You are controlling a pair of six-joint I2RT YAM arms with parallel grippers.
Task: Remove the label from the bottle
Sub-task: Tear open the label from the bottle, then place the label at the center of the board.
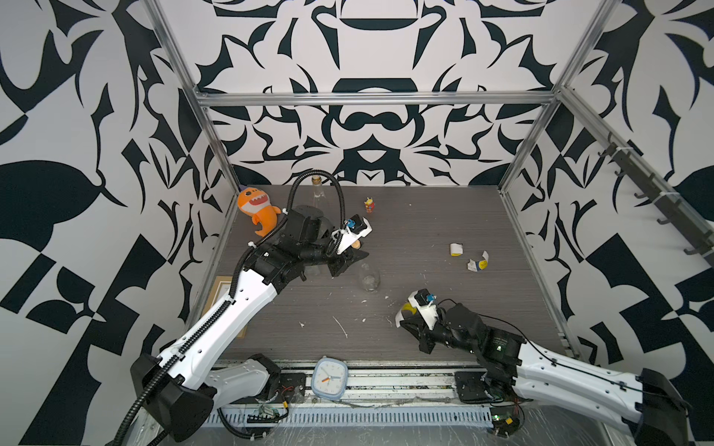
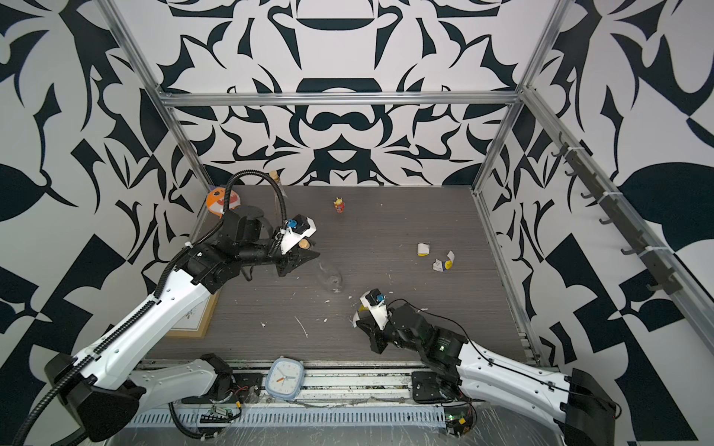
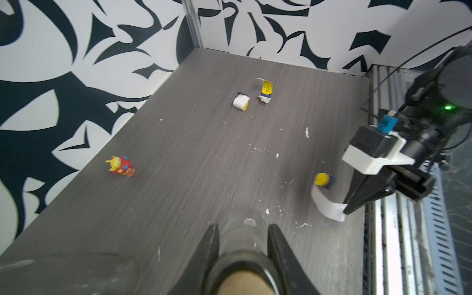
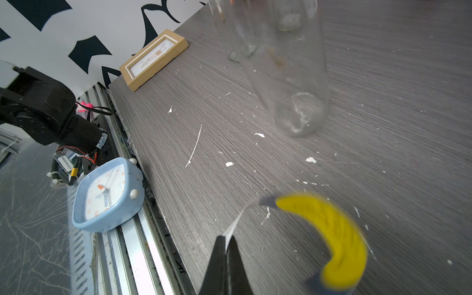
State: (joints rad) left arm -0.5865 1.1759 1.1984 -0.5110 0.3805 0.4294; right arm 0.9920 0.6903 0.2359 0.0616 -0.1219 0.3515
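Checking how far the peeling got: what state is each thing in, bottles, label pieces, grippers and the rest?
Held bottle: corked, bare glass, left gripper jaws shut on its neck.
Label strip: off the bottle, pinched in right gripper jaws.
Rolled scrap and torn scrap: loose on the table.
Back bottle: upright, corked.
Clock: lying face up.
Toy figure: standing.

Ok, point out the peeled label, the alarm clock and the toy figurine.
peeled label (image 4: 327, 219): right wrist view, on its curled yellow part.
alarm clock (image 1: 329, 377): a top view, on the middle of its dial.
toy figurine (image 3: 124, 167): left wrist view, on its red body.
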